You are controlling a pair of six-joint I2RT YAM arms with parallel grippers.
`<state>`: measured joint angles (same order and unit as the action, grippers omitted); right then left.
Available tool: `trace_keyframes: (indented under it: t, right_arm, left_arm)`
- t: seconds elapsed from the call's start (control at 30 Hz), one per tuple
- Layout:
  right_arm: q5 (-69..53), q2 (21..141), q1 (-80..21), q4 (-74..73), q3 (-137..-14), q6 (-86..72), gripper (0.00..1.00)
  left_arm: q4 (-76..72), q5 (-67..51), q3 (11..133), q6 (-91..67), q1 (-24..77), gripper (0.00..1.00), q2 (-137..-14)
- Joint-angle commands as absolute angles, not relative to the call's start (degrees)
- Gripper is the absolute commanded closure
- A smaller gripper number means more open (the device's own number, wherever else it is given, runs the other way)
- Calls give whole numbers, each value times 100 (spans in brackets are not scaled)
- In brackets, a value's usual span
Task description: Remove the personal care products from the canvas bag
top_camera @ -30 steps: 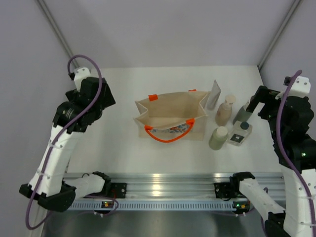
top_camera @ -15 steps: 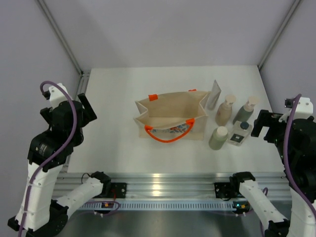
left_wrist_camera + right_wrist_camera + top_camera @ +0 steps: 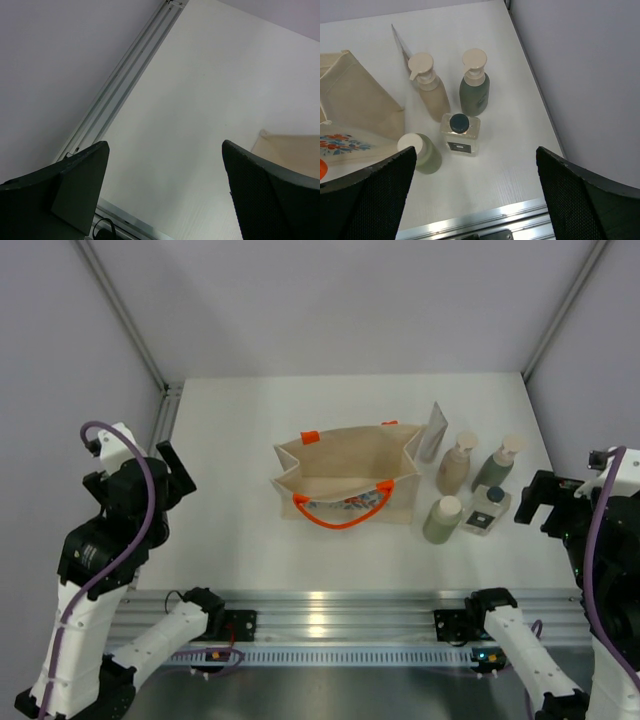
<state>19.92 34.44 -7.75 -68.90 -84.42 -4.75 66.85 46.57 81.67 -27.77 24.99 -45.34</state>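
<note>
Now all five care products [image 3: 460, 135] stand outside the canvas bag [image 3: 345, 475], so my left tool [image 3: 165, 170] and right tool [image 3: 475, 172] hang open.

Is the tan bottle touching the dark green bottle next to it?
Apart. The right wrist view shows bare table between the tan bottle and the dark green bottle.
</note>
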Motion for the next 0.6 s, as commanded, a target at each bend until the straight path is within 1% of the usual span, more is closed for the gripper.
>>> trace_keyframes:
  t: [0.0,0.17,0.37,0.57]
  right_arm:
    - [2153,3349,-826,-6759,-8411,-562,0]
    - [2145,3322,-817,-6706,-8297,-571,0]
    - [2136,3384,-817,-6662,-8271,-536,1]
    - [2224,3480,-826,-6583,-8244,-545,0]
  left_arm:
    - [6399,4737,8139,-2813,2478,1,-4403]
    - [6101,4685,8112,-2585,2479,1,-4351]
    - [5880,4334,7999,-2321,2478,1,-4272]
    - [5643,4192,7814,-2312,2478,2,-4184]
